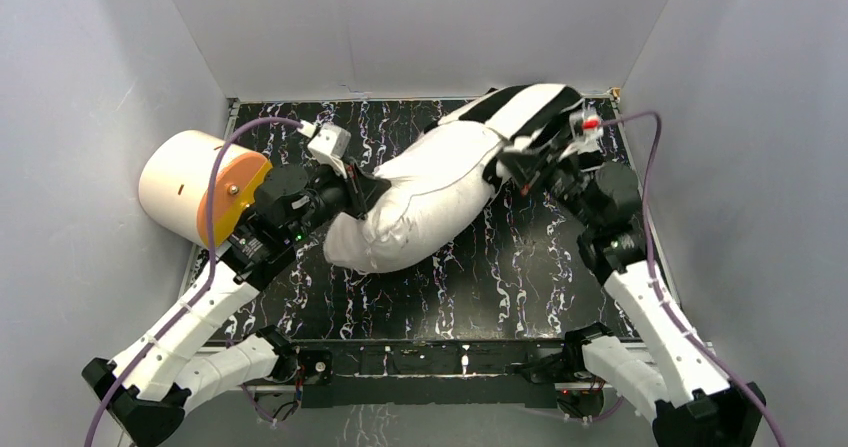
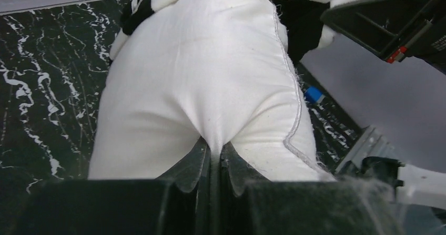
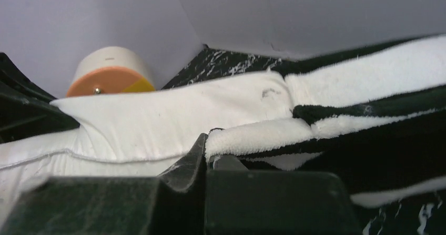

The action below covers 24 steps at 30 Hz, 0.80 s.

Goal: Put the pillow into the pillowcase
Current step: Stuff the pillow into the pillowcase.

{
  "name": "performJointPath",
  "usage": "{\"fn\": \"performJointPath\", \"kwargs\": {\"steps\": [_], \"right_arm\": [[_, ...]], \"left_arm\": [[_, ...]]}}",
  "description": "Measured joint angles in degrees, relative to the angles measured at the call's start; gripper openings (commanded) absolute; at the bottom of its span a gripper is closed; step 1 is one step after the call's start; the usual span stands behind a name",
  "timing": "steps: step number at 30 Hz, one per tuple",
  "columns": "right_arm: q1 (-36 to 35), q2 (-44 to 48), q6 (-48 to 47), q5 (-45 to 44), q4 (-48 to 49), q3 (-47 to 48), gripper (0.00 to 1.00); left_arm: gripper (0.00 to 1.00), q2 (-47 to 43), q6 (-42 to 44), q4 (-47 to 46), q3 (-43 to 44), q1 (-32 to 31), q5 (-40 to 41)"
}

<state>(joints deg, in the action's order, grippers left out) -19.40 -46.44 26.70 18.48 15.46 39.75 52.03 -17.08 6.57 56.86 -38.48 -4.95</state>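
Observation:
The white pillow [image 1: 425, 202] is held up slantwise above the marbled table, its far right end tucked inside the black-and-white striped pillowcase [image 1: 525, 107]. My left gripper [image 1: 358, 189] is shut on a pinch of white fabric at the pillow's [image 2: 205, 82] left side; in the left wrist view my left gripper [image 2: 214, 150] has the cloth squeezed between its fingers. At the case's mouth my right gripper [image 1: 512, 159] is shut on the pillowcase's fluffy hem [image 3: 252, 138], seen in the right wrist view where my right gripper [image 3: 209, 146] bites the edge. The pillow [image 3: 158, 122] runs to the left of it.
A cream cylinder with an orange face [image 1: 200, 187] lies at the table's left edge, close behind my left arm. Grey walls enclose the black marbled tabletop [image 1: 520, 287] on three sides. A small blue piece [image 2: 314, 94] sits on the table beside the pillow.

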Motion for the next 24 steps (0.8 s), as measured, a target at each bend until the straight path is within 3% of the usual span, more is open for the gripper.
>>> {"fn": "performJointPath", "kwargs": {"steps": [5, 10, 14, 17, 20, 24], "right_arm": [[0.3, -12.8, -4.5, 3.9, -1.9, 18.5, 0.00], [0.1, -31.6, -4.0, 11.5, 1.6, 30.9, 0.01], [-2.8, -48.2, -3.8, 13.9, 4.1, 37.2, 0.14], [-4.5, -56.2, -4.3, 14.1, 3.6, 39.5, 0.39], [-5.7, -60.2, -6.9, 13.3, -1.1, 45.2, 0.57], [-6.1, -57.4, -13.6, 10.5, -8.7, 48.5, 0.69]], "left_arm": [[0.00, 3.4, -7.2, 1.5, 7.0, 0.0, 3.0], [0.00, 9.2, -9.7, 3.0, 9.9, 0.5, 12.8], [0.00, 16.0, -13.7, 5.0, 8.6, 7.5, 14.3], [0.06, 19.8, -17.4, 3.6, 4.1, 15.6, 11.3], [0.09, 21.8, -20.6, 1.5, 2.6, 22.1, 7.4], [0.17, 21.7, -24.2, -0.8, 1.3, 28.4, -0.4]]}}
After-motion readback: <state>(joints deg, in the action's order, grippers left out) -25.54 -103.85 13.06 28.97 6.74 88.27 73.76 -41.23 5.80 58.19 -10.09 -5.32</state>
